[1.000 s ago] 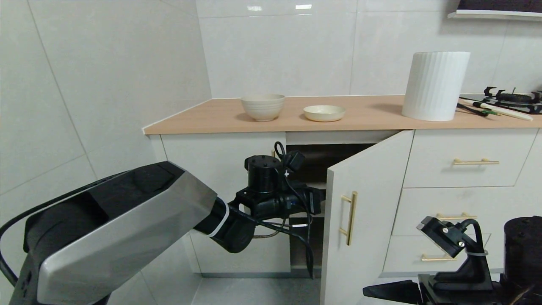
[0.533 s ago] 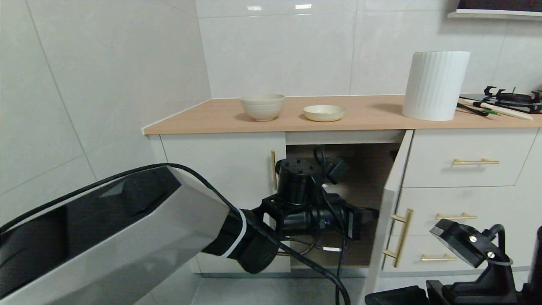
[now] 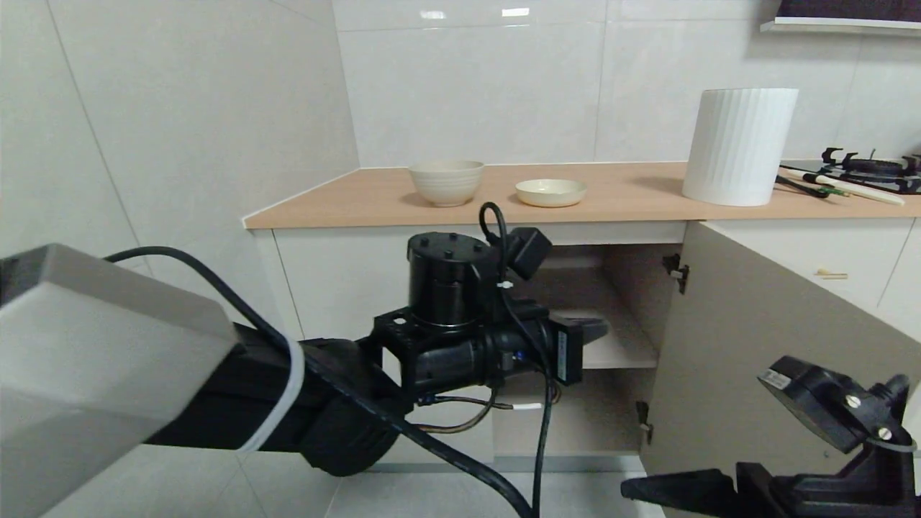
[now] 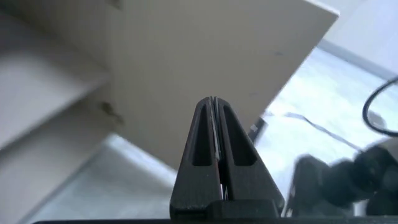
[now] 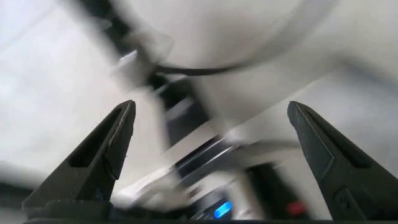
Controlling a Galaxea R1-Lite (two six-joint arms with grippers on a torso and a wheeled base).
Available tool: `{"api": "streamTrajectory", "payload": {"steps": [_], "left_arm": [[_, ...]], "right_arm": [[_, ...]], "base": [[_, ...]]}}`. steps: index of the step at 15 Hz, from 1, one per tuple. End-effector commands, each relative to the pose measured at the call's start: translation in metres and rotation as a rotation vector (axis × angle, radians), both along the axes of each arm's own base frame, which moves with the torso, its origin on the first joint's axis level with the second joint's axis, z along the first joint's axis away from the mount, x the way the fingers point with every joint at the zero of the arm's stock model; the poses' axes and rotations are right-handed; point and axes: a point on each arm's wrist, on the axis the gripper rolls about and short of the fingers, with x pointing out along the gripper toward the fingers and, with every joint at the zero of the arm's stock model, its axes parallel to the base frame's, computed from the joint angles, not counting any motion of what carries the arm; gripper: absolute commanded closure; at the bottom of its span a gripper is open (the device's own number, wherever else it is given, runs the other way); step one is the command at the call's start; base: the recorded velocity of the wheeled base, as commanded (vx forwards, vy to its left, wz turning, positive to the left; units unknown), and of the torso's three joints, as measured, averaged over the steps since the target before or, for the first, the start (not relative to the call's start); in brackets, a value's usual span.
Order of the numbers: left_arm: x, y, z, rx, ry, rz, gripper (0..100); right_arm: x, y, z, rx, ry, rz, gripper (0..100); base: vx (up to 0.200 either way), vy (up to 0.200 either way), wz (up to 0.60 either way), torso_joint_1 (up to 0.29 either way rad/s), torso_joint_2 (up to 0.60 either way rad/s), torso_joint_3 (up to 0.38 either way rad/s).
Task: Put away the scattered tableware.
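1 bowl, 1 plate at its 3 o'clock; door open; my left gripper pinched empty, right gripper spread empty.

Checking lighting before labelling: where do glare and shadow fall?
Head view: lamp glare on the top wall tiles, a shadow on the countertop left of the white container, the open cabinet shaded inside. Left wrist view: left gripper dark against the pale cabinet door. Right wrist view: right gripper dark against a bright backdrop.
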Motion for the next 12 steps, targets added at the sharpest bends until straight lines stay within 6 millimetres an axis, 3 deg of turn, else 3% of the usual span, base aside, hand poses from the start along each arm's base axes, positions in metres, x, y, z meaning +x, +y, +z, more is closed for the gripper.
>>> {"api": "streamTrajectory", "payload": {"steps": [1,3,4,7,9,12], "left_arm": [[-0.015,0.079,0.051,-0.035,-0.06,0.153,100],[-0.034,0.13,0.07,0.014,-0.068,0.251,100],[-0.05,0.159,0.079,0.052,-0.055,0.317,100],[-0.09,0.212,0.091,0.079,-0.042,0.471,100],[-0.109,0.234,0.09,0.082,-0.037,0.556,100],[-0.114,0.249,0.08,0.107,0.014,0.641,100]], "right_arm": [[0.035,0.028,-0.006,-0.109,-0.103,-0.209,0],[0.054,0.037,0.013,-0.074,-0.155,-0.297,0],[0.071,0.032,0.025,-0.085,-0.166,-0.357,0],[0.101,0.015,0.046,-0.3,-0.163,-0.525,0],[0.115,0.021,0.056,-0.331,-0.205,-0.611,0],[0.126,0.023,0.078,-0.331,-0.206,-0.645,0]], "base": [[0.0,0.0,0.0,0.0,0.0,0.0],[0.0,0.0,0.0,0.0,0.0,0.0],[0.0,0.0,0.0,0.0,0.0,0.0],[0.0,0.0,0.0,0.0,0.0,0.0],[0.0,0.0,0.0,0.0,0.0,0.0],[0.0,0.0,0.0,0.0,0.0,0.0]]}}
